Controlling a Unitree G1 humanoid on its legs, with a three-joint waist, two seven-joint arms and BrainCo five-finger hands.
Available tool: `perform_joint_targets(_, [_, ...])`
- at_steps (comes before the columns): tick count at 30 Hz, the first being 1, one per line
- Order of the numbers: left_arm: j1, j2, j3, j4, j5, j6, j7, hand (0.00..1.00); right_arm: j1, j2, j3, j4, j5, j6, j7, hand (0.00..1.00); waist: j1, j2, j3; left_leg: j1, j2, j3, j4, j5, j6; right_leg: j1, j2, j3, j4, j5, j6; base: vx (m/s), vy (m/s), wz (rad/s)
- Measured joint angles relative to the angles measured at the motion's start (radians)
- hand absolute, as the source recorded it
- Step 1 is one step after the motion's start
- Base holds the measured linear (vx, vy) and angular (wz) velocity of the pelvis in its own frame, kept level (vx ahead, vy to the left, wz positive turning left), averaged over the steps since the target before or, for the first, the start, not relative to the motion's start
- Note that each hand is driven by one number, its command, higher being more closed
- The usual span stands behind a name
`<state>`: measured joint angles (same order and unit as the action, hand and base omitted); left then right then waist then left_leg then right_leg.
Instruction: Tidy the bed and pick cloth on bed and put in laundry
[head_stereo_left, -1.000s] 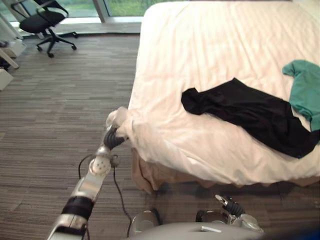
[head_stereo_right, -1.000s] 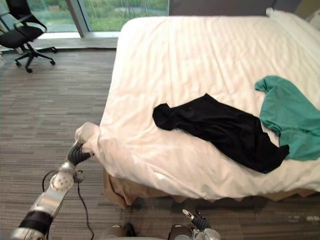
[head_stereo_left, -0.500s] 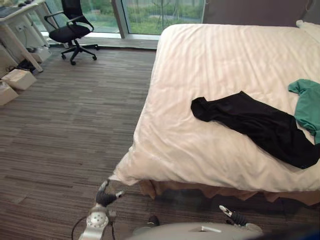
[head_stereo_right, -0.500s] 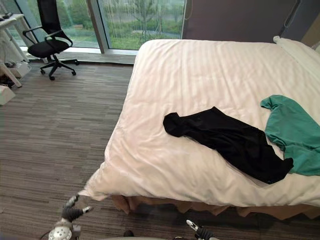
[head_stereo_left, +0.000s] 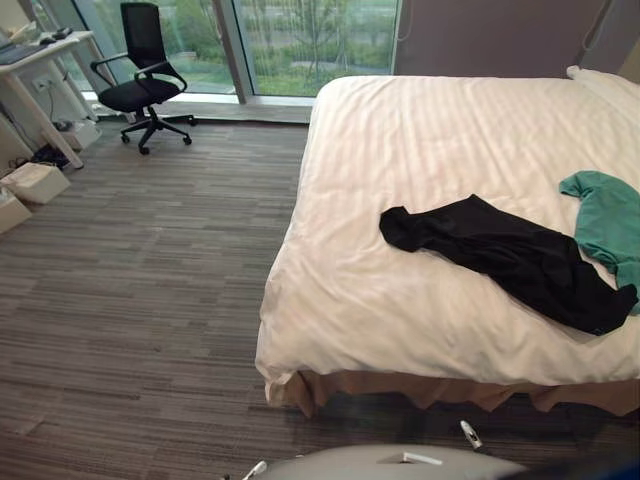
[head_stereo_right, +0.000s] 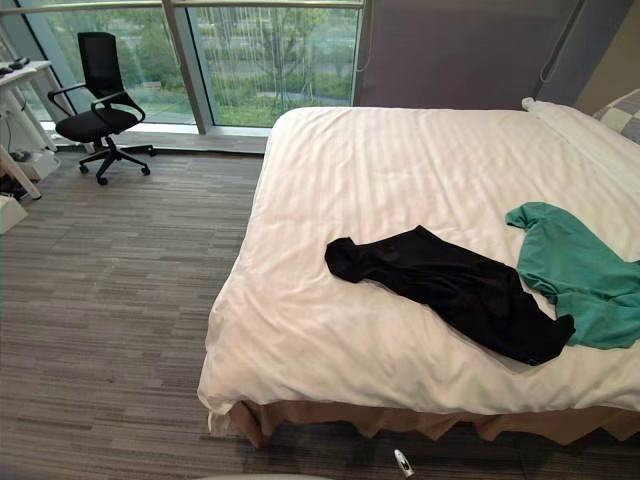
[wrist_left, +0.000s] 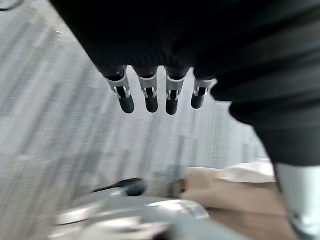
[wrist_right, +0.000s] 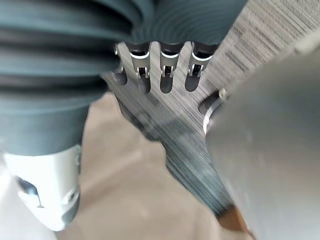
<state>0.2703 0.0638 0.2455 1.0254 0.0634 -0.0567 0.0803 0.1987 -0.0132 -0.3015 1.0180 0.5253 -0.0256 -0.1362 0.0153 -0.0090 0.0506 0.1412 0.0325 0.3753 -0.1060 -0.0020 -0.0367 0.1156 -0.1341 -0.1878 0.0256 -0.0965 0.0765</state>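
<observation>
**A:** What is different from a second ago?

**B:** The left hand (wrist_left: 150, 97) has let go of the cover (head_stereo_left: 330, 300). It was bunched into the near left corner then. Now that corner (head_stereo_left: 275, 368) hangs down over the edge of the bed (head_stereo_right: 400, 150), and the hand is low above the floor (head_stereo_left: 130, 290), with its fingers straight, apart and holding nothing.

**A:** And the right hand (wrist_right: 166, 75)?

**B:** It is idle and hangs by the robot's side, its fingers also straight and empty. The whole view has lifted as well, but that is the head moving, not the bed.

**A:** So is the tidying done?

**B:** I judge it mostly done. The cover lies flat, with only light creases near the foot.

**A:** Where are the clothes?

**B:** They have not moved. The black cloth (head_stereo_left: 505, 255) lies sprawled across the near half of the bed. The green cloth (head_stereo_right: 570, 265) is just beside it towards the right edge, and the two touch or nearly touch at the black one's right end.

**A:** What comes next, then?

**B:** Probably the black one, as it lies closer. Both hands are free for it, and none of the laundry part of the task has been done yet.
</observation>
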Motion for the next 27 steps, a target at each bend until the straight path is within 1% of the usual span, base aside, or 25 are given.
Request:
perform_joint_targets(1, [-0.014,-0.001,-0.004,0.0,-0.013,-0.004,0.0,0.0,-0.002,0.003,-0.004,0.0,-0.003,-0.015,-0.017,0.0,0.0,-0.003,-0.006,0.001,0.0,0.005,0.0,0.001,0.002,0.001,0.002,0.007,-0.004,0.004,0.0,0.12,0.026,-0.2])
perform_joint_targets(2, [-0.021,0.0,-0.009,0.0,-0.016,-0.005,0.0,0.0,-0.004,0.004,-0.004,-0.001,-0.013,-0.024,-0.026,0.0,-0.001,-0.002,-0.008,0.001,0.0,0.006,0.0,0.001,0.003,0.001,0.002,0.008,-0.007,0.006,0.0,0.1,0.011,-0.12])
perform_joint_targets(5, [-0.063,0.004,-0.038,-0.003,-0.046,-0.012,-0.009,0.0,-0.019,0.005,-0.003,-0.018,-0.057,-0.072,-0.087,0.0,-0.004,0.003,-0.008,0.007,0.0,0.018,0.0,-0.001,-0.001,0.006,0.004,0.011,-0.013,0.009,0.0,0.12,-0.004,-0.06])
perform_joint_targets(8, [-0.08,0.011,-0.062,-0.006,-0.053,-0.016,-0.009,0.0,-0.061,-0.004,-0.005,-0.052,-0.069,-0.092,-0.13,0.0,-0.006,0.001,-0.002,0.024,0.003,0.029,0.0,-0.004,-0.005,0.021,0.008,0.016,-0.016,0.009,0.0,0.05,-0.026,-0.1])
perform_joint_targets(9, [-0.09,0.019,-0.084,-0.006,-0.055,-0.014,-0.01,0.0,-0.086,-0.01,-0.008,-0.068,-0.081,-0.113,-0.154,1.0,-0.01,0.005,0.003,0.03,0.003,0.029,0.0,-0.004,-0.006,0.027,0.009,0.016,-0.019,0.009,0.0,0.0,0.0,0.0])
perform_joint_targets(10, [-0.096,0.022,-0.093,-0.006,-0.057,-0.012,-0.011,0.0,-0.105,-0.017,-0.011,-0.079,-0.089,-0.12,-0.165,1.0,-0.012,-0.003,0.012,0.033,0.002,0.029,0.0,-0.005,-0.006,0.031,0.009,0.016,-0.021,0.009,0.0,0.0,0.0,0.0])
perform_joint_targets(12, [-0.102,0.025,-0.101,-0.006,-0.078,-0.008,-0.013,0.0,-0.14,-0.035,-0.025,-0.09,-0.115,-0.132,-0.186,1.0,-0.015,0.0,0.013,0.034,0.002,0.029,0.0,-0.005,-0.007,0.03,0.01,0.016,-0.024,0.009,-0.001,-0.04,-0.017,0.0])
perform_joint_targets(14, [-0.104,0.033,-0.126,-0.006,-0.098,-0.002,-0.015,0.0,-0.174,-0.053,-0.05,-0.094,-0.157,-0.162,-0.206,1.0,-0.015,-0.002,0.016,0.034,0.002,0.028,0.0,-0.006,-0.007,0.029,0.011,0.016,-0.027,0.01,-0.002,-0.05,-0.013,0.02])
perform_joint_targets(15, [-0.104,0.034,-0.129,-0.006,-0.103,0.0,-0.015,0.0,-0.178,-0.056,-0.051,-0.095,-0.168,-0.17,-0.212,1.0,-0.015,-0.002,0.017,0.034,0.001,0.028,0.0,-0.006,-0.008,0.029,0.011,0.016,-0.027,0.01,-0.003,-0.04,-0.012,-0.02])
perform_joint_targets(17, [-0.103,0.035,-0.129,-0.006,-0.122,0.003,-0.014,0.0,-0.192,-0.06,-0.053,-0.099,-0.21,-0.202,-0.226,1.0,-0.017,-0.003,0.021,0.035,0.001,0.029,0.0,-0.006,-0.008,0.028,0.012,0.023,-0.028,0.011,-0.004,-0.03,-0.013,-0.04])
perform_joint_targets(19, [-0.099,0.046,-0.129,-0.006,-0.132,0.004,-0.016,0.0,-0.207,-0.072,-0.069,-0.133,-0.237,-0.2,-0.225,1.0,-0.018,-0.003,0.022,0.032,0.002,0.026,0.0,-0.007,-0.007,0.023,0.01,0.025,-0.028,0.013,-0.004,-0.03,-0.013,-0.09])
perform_joint_targets(21, [-0.089,0.045,-0.13,-0.019,-0.134,0.011,-0.032,0.0,-0.243,-0.13,-0.116,-0.216,-0.256,-0.186,-0.176,1.0,-0.018,0.005,0.025,0.029,-0.001,0.027,0.0,-0.013,0.0,0.014,0.007,0.034,-0.027,0.016,0.001,-0.02,0.004,-0.11])
perform_joint_targets(23, [-0.077,0.046,-0.13,-0.032,-0.132,0.02,-0.055,0.0,-0.273,-0.265,-0.109,-0.37,-0.255,-0.169,-0.076,1.0,-0.02,0.007,0.026,0.016,-0.012,0.021,0.001,-0.017,0.005,0.004,-0.003,0.033,-0.028,0.018,0.004,0.0,0.044,0.04])
perform_joint_targets(24, [-0.07,0.048,-0.13,-0.034,-0.132,0.02,-0.058,0.0,-0.281,-0.293,-0.107,-0.422,-0.255,-0.161,-0.058,1.0,-0.022,0.007,0.027,0.011,-0.015,0.02,0.001,-0.017,0.006,0.0,-0.005,0.033,-0.029,0.019,0.006,0.03,0.039,0.07])
perform_joint_targets(25, [-0.053,0.051,-0.131,-0.037,-0.131,0.018,-0.061,0.0,-0.291,-0.33,-0.099,-0.523,-0.256,-0.147,-0.025,1.0,-0.025,0.006,0.028,0.006,-0.017,0.018,0.001,-0.017,0.008,-0.004,-0.007,0.033,-0.03,0.02,0.007,0.04,0.016,0.05])
perform_joint_targets(26, [-0.042,0.054,-0.133,-0.04,-0.132,0.015,-0.061,0.0,-0.295,-0.344,-0.094,-0.567,-0.258,-0.136,-0.007,1.0,-0.027,0.005,0.029,0.005,-0.019,0.016,0.001,-0.017,0.008,-0.003,-0.008,0.032,-0.032,0.02,0.008,0.06,0.006,0.08])
perform_joint_targets(27, [-0.024,0.065,-0.155,-0.047,-0.132,0.006,-0.06,0.0,-0.306,-0.359,-0.084,-0.638,-0.265,-0.109,0.029,1.0,-0.028,0.002,0.028,0.003,-0.022,0.01,0.001,-0.017,0.009,-0.001,-0.008,0.027,-0.037,0.021,0.009,0.07,-0.005,0.14])
